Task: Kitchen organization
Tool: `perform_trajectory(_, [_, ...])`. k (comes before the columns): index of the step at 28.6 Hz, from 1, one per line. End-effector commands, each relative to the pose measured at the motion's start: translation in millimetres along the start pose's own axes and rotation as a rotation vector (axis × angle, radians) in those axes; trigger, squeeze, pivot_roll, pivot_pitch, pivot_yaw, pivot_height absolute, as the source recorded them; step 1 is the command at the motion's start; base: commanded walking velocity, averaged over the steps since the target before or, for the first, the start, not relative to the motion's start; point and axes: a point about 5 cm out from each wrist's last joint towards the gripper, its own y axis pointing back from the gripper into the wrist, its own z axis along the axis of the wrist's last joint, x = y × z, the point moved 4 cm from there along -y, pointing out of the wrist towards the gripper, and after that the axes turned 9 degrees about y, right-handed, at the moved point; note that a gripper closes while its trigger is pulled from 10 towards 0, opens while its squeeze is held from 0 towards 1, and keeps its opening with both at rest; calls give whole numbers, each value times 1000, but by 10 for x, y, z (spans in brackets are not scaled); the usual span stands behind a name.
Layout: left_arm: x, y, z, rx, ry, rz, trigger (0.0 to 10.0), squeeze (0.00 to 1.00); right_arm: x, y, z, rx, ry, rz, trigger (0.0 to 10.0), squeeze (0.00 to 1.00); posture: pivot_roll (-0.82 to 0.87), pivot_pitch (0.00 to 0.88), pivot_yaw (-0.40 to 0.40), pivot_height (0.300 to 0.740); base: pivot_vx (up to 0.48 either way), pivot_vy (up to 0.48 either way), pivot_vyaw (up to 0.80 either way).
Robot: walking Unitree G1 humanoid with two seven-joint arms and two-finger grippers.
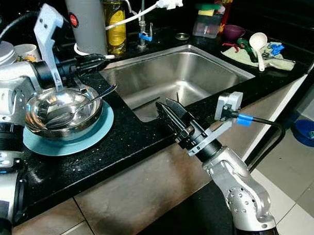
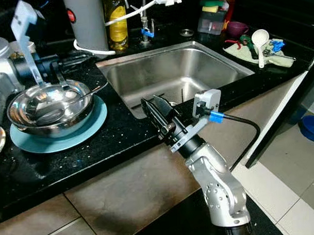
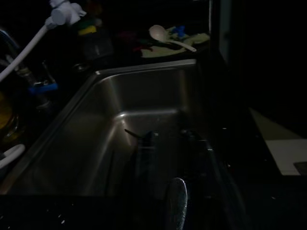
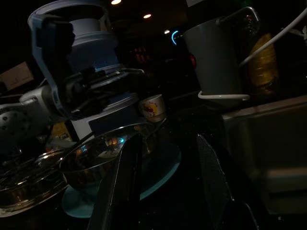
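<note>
Fingers [image 4: 124,191] of right gripper [image 1: 173,118] apart, empty.

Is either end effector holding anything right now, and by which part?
Right end effector: open and empty above the counter edge. Left end effector sits by the steel bowl's far rim; any hold cannot be told.

One steel sink [image 1: 181,78], one steel bowl [image 1: 64,113] on one teal plate [image 1: 70,143], one spoon [image 1: 79,111] in the bowl, with a possible second bowl nested underneath, too unclear to count. Further back: one grey cylinder [image 1: 86,22], one yellow bottle [image 1: 114,23], one white hose [image 1: 138,14], one small cup [image 1: 25,51]. By the far end: one white ladle [image 1: 258,44] on one green cloth [image 1: 258,57], one purple cup [image 1: 233,31], one clear container [image 1: 207,24]; on the floor, one blue basin [image 1: 307,132].
</note>
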Motion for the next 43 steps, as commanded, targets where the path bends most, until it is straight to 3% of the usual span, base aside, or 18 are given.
perform_trajectory(1, [-16, -64, -138, 40, 11, -3, 10000, 1000, -28, 4, -26, 14, 8, -16, 10000, 0, 74, 0, -82, 740, 0, 0, 0])
perform_trajectory(10, [-86, -179, -316, 91, 62, -42, 10000, 1000, -12, 12, -31, 18, 9, -19, 10000, 0, 67, 7, -76, 740, 0, 0, 0])
perform_trajectory(11, [-98, -188, -388, 132, 66, -54, 10000, 459, -10, 16, -33, 19, 9, -21, 10000, 0, 66, 8, -76, 740, 0, 0, 0])
perform_trajectory(13, [-107, -187, -414, 148, 70, -60, 10000, 459, -9, 18, -31, 19, 9, -22, 10000, 0, 64, 11, -73, 740, 0, 0, 0])
perform_trajectory(14, [-111, -188, -430, 158, 73, -65, 10000, 0, -8, 19, -30, 19, 9, -22, 10000, 0, 64, 11, -73, 740, 0, 0, 0])
perform_trajectory(24, [-10, -126, -644, 311, 70, -4, 10000, 0, -16, 43, -30, 23, 10, -35, 10000, 0, 60, 18, -71, 740, 0, 0, 0])
perform_trajectory(25, [-3, -119, -650, 320, 73, -2, 9216, 0, -16, 44, -33, 24, 10, -35, 10000, 0, 60, 18, -71, 740, 0, 0, 0])
perform_trajectory(26, [5, -106, -663, 333, 78, 2, 2745, 0, -10, 44, -41, 29, 12, -32, 10000, 0, 60, 18, -71, 740, 0, 0, 0])
perform_trajectory(27, [9, -99, -668, 339, 80, 4, 2745, 0, -6, 43, -46, 33, 13, -29, 10000, 0, 60, 18, -71, 740, 0, 0, 0])
perform_trajectory(28, [12, -96, -672, 343, 80, 5, 0, 0, -3, 43, -49, 34, 14, -28, 10000, 0, 60, 18, -71, 740, 0, 0, 0])
perform_trajectory(36, [-9, -75, -678, 357, 78, -9, 0, 0, 136, 49, -105, 70, 19, 59, 10000, 0, 64, 19, -77, 740, 0, 0, 0])
perform_trajectory(43, [14, -91, -549, 299, 73, 5, 0, 0, 155, 39, -98, 65, 9, 76, 10000, 0, 66, 13, -83, 740, 0, 0, 0])
